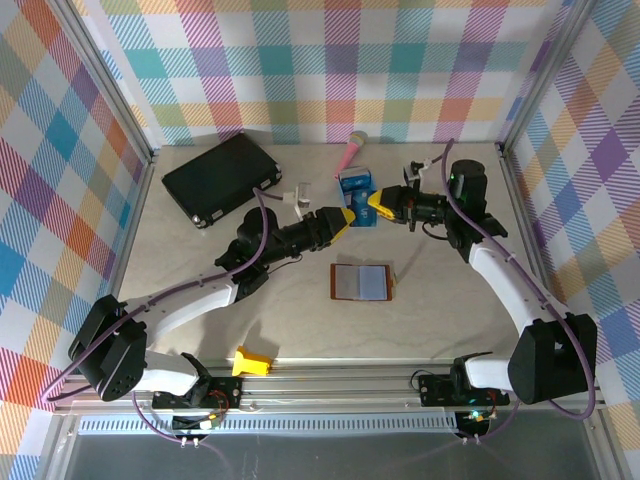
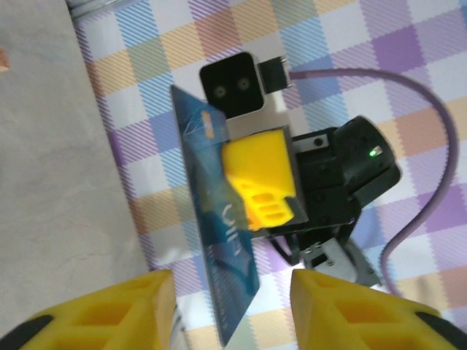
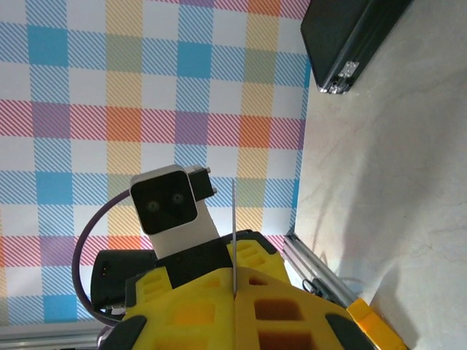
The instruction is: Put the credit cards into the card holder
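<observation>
Blue card (image 2: 213,244) txt: illegible

Both arms reaching inward, tips nearly meeting, left claw (image 1: 349,222) parted, right claw (image 1: 373,207) pinched shut

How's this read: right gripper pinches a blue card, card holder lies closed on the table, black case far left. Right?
One slip: the card holder lies open, not closed, grey-blue lining up, as the top external view shows. The rest stands: the right gripper pinches the blue card, and the black case sits far left.
</observation>
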Available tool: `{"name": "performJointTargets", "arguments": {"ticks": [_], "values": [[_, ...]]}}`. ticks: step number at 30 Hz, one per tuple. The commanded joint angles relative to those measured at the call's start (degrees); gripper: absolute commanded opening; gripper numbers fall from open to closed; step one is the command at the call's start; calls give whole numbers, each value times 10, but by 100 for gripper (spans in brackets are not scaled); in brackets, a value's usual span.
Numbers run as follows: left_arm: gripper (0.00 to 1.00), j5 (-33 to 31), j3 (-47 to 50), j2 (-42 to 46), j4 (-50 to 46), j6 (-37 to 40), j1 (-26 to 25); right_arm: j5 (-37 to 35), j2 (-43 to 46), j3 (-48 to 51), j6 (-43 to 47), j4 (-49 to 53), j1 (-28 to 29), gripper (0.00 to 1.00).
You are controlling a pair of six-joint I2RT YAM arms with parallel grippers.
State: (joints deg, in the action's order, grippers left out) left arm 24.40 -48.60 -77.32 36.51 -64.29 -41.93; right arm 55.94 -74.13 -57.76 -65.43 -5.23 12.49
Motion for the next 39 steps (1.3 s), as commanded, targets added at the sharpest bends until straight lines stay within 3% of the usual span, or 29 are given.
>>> {"name": "performJointTargets", "arguments": {"ticks": [1, 9, 11, 13, 15, 19, 28, 39], "values": [[35, -3, 14, 0, 80, -46, -4, 15, 13, 9, -13, -31, 8, 0], [20, -1, 27, 5, 87, -60, -7, 14, 15, 9, -33, -56, 12, 0], [12, 0, 28, 2, 91, -60, -8, 16, 15, 11, -35, -61, 12, 0], [1, -8, 34, 1, 98, -61, -8, 13, 16, 12, -31, -60, 11, 14], [0, -23, 43, 3, 109, -67, -7, 7, 22, 15, -30, -56, 6, 32], [0, -25, 40, 4, 96, -70, -6, 16, 43, 27, -29, -44, -23, 41], [0, -26, 30, -5, 100, -81, -6, 43, 91, 89, -44, -66, -33, 40], [0, -22, 33, -14, 124, -93, -10, 54, 88, 86, -48, -83, -29, 32]]}}
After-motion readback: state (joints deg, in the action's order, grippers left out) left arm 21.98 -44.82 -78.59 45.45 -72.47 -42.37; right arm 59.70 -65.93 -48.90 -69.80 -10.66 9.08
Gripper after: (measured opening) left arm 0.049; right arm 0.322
